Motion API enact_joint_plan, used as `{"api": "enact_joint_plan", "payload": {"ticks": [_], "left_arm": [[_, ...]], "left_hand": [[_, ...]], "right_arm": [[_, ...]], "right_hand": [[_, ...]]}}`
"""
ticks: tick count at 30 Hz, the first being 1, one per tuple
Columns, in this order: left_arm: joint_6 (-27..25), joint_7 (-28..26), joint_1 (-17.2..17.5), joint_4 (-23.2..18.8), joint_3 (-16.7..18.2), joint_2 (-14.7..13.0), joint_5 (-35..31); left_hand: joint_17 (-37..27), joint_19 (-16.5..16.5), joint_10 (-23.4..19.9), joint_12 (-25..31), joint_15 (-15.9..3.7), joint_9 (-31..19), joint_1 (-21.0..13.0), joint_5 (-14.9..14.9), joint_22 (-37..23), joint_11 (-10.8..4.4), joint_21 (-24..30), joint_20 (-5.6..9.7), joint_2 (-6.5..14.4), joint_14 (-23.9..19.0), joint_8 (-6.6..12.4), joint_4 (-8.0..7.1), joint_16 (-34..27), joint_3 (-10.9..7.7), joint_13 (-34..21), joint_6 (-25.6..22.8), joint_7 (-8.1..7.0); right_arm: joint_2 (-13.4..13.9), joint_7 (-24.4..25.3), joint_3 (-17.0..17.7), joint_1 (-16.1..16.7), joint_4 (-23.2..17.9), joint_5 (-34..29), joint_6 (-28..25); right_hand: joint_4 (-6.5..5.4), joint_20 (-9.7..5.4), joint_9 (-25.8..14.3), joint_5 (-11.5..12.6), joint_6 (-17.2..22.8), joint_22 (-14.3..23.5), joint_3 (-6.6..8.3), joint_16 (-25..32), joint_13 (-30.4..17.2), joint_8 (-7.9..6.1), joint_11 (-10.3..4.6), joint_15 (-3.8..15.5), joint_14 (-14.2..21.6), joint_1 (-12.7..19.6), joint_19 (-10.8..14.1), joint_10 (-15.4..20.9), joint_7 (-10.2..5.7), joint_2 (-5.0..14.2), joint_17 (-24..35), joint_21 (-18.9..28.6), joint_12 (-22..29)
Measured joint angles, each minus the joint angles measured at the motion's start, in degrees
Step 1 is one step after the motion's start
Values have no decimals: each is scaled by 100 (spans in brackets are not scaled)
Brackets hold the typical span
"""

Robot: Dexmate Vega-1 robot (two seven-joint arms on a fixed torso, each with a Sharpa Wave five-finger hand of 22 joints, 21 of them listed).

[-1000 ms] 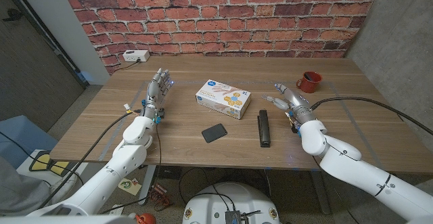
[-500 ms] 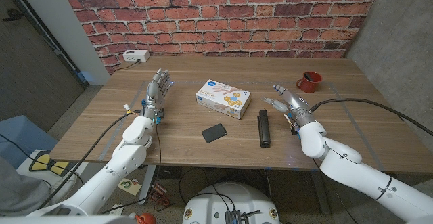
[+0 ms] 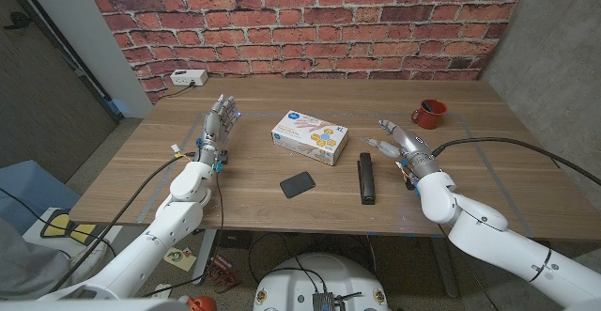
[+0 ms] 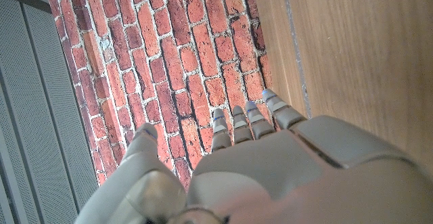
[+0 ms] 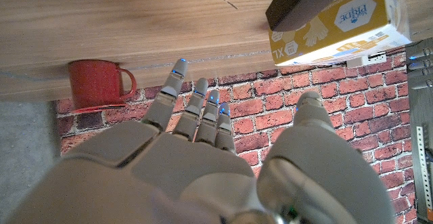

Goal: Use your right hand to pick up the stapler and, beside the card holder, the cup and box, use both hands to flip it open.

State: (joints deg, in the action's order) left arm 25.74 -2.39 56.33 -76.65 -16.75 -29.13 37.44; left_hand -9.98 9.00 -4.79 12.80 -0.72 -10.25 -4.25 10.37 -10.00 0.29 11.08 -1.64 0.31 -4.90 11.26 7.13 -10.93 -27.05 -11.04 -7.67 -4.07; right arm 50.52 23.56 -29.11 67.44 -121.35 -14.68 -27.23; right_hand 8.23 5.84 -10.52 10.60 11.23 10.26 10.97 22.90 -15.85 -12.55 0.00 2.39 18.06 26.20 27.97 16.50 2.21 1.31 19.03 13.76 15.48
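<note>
On the left side of the tabletop (image 3: 141, 165) we see our left hand (image 3: 217, 123) raised with its fingers apart and extended, holding nothing; in the left wrist view the same hand (image 4: 270, 170) reaches toward the brick wall (image 4: 169, 68) with fingertips spread. Near the back edge, toward the left corner, sits a small white power box (image 3: 188, 78).

Moving toward the middle, the box (image 3: 311, 137) of gloves lies at a slant, and in the right wrist view we see one end of it (image 5: 338, 14). Nearer the front edge lies the dark card holder (image 3: 298, 185), flat on the wood and apart from the box. Just right of it lies the black stapler (image 3: 366, 178), closed and lengthwise from front to back, untouched.

Beside the stapler's far end hovers our right hand (image 3: 398, 142), fingers spread and empty, near but not touching it. The right wrist view shows the hand (image 5: 203, 163) with fingers apart. Toward the back right corner stands the red cup (image 3: 429, 114), also seen in the right wrist view (image 5: 98, 82).
</note>
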Motion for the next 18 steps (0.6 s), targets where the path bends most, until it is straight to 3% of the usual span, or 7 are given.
{"api": "enact_joint_plan", "payload": {"ticks": [18], "left_arm": [[44, -10, 9, 6, -2, 41, -11]], "left_hand": [[0, 0, -22, 0, 0, 0, 0, 0, 0, 22, 0, 0, 0, 0, -13, 0, 0, 0, 0, 0, 0]], "right_arm": [[139, -127, 11, 109, -179, -157, -117]], "right_hand": [[13, -21, 0, 0, 58, 0, -13, 43, -26, 0, 0, -3, 105, 23, 20, 122, -13, 21, 27, 0, 34]]}}
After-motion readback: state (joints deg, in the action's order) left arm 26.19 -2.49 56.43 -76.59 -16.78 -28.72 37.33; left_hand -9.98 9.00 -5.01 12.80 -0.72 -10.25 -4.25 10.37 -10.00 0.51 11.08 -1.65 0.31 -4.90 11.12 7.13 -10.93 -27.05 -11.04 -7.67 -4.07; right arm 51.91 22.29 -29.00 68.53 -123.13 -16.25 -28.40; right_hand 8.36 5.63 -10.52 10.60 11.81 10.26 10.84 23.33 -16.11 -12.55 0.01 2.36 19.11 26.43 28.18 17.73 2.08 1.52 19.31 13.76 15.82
